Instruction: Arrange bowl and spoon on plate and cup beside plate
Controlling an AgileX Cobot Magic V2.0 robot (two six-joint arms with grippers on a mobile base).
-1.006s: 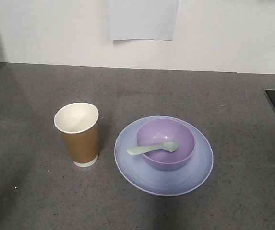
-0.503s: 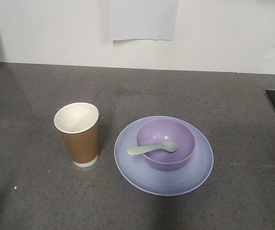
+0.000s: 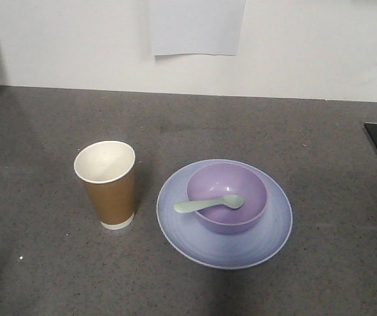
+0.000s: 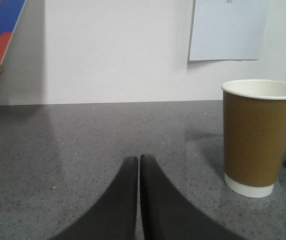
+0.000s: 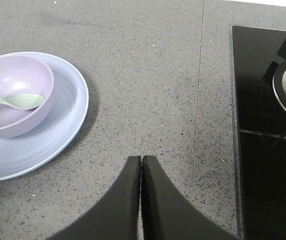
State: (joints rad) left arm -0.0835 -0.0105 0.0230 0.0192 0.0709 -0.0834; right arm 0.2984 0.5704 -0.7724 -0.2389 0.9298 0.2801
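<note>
Left gripper [image 4: 138, 161] closed, empty; cup [image 4: 259, 137] upright ahead-right, apart. Right gripper [image 5: 141, 161] closed, empty; plate [image 5: 73, 110], bowl [image 5: 18, 85], spoon [image 5: 13, 101] ahead-left. Layout looks complete.

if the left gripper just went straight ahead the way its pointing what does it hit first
Probably nothing on the counter: the shut left gripper points at bare counter and then the white wall. The cup stands off to the right of that line, though depth is hard to judge.
</note>
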